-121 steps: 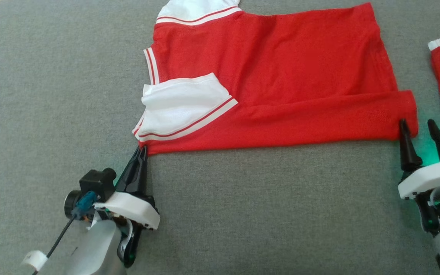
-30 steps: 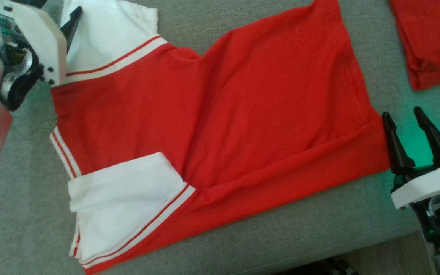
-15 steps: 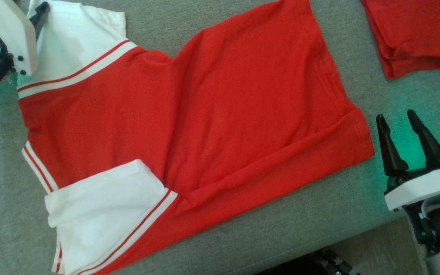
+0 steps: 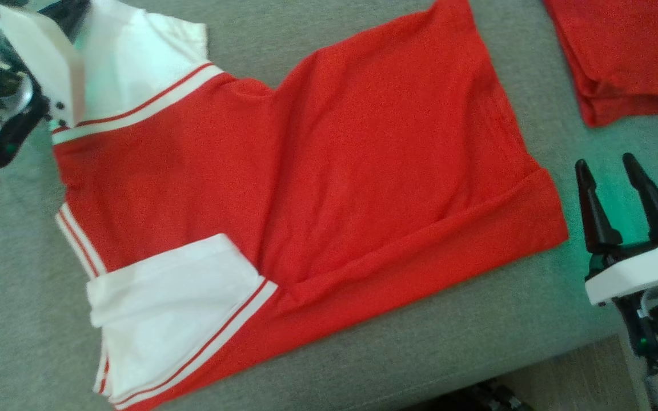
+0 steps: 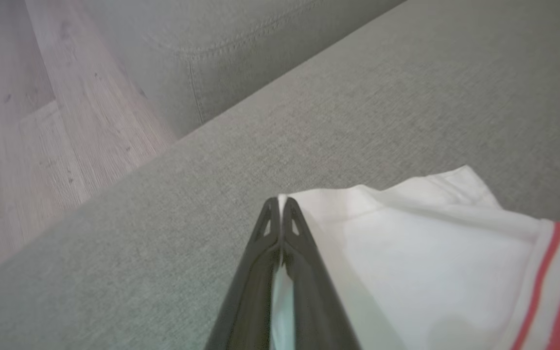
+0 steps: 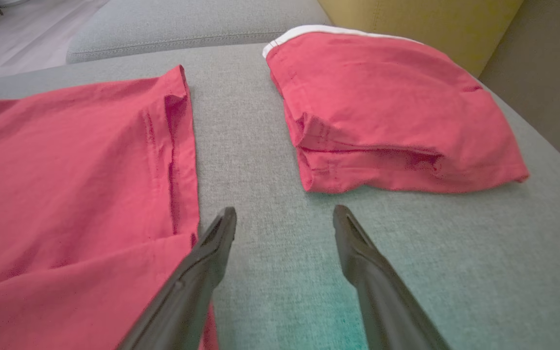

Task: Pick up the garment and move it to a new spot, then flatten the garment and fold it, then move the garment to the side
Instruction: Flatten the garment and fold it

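The garment (image 4: 334, 171) is a red shirt with white, red-striped sleeves, lying spread on the grey sofa seat (image 4: 409, 348). One side strip is folded over, and the near sleeve (image 4: 175, 308) lies on top of it. My left gripper (image 4: 77, 11) is at the far left, shut on the corner of the far white sleeve (image 5: 430, 243); white cloth shows between its pressed fingers (image 5: 304, 243). My right gripper (image 4: 605, 162) stands open just right of the shirt's hem (image 6: 178, 160), its fingertips (image 6: 341, 218) above bare cushion, holding nothing.
A second red garment (image 4: 626, 51) lies folded at the far right, a hand's width beyond my right gripper (image 6: 285, 214). The sofa's front edge runs along the lower right with floor (image 4: 580, 377) below. Wooden floor (image 5: 17, 121) lies past the sofa's far end.
My left gripper's fingers have shut on the far white sleeve's corner. The head camera has shifted slightly. The right gripper has stayed open by the hem.
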